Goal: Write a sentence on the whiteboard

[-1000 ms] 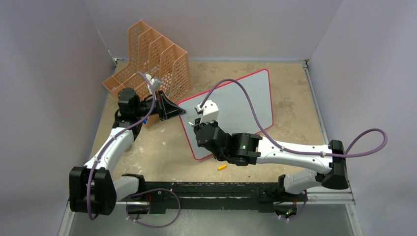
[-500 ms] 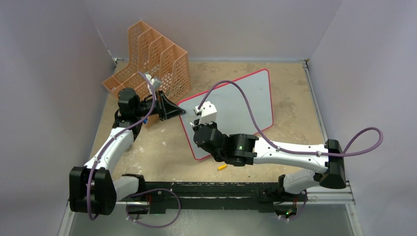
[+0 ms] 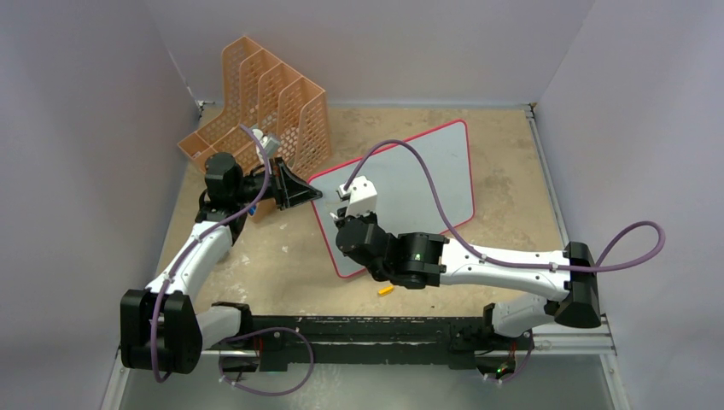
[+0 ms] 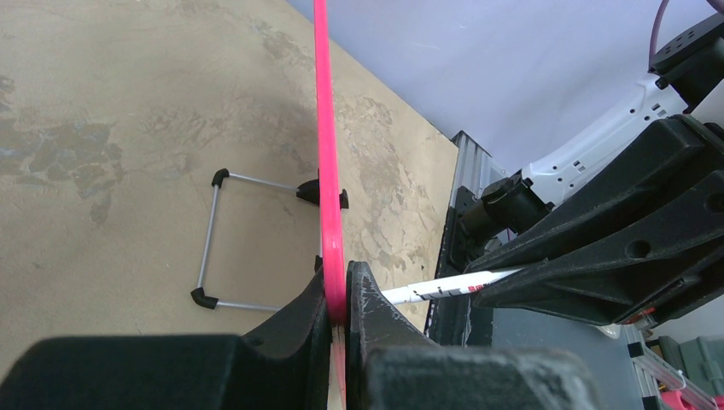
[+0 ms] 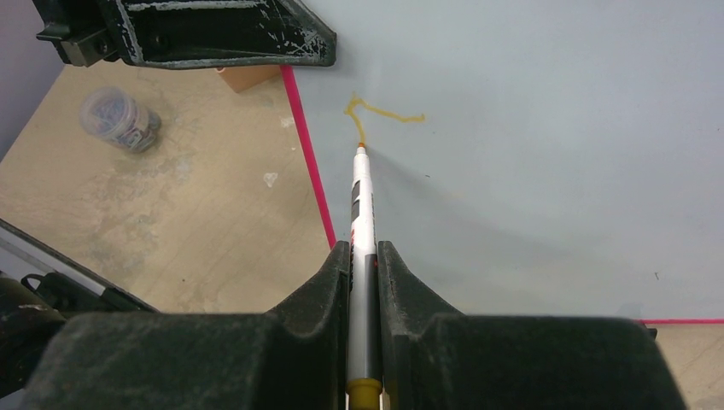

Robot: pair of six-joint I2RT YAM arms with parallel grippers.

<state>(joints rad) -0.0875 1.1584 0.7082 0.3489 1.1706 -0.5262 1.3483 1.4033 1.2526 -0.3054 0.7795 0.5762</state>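
Right hand (image 5: 364, 249) clamps marker (image 5: 362, 192), tip on whiteboard (image 5: 529, 154) — sentence (image 5: 380, 114) just unreadable squiggle; left hand (image 4: 339, 290) pinches frame (image 4: 324, 128).

From above, the black-and-white right arm (image 3: 410, 256) covers the near-left part of the pale, red-framed whiteboard (image 3: 448, 158), hiding any writing there. In the right wrist view the thin yellow-orange stroke (image 5: 388, 116) is too short to read, and the white marker (image 5: 363, 205) runs off the bottom edge.
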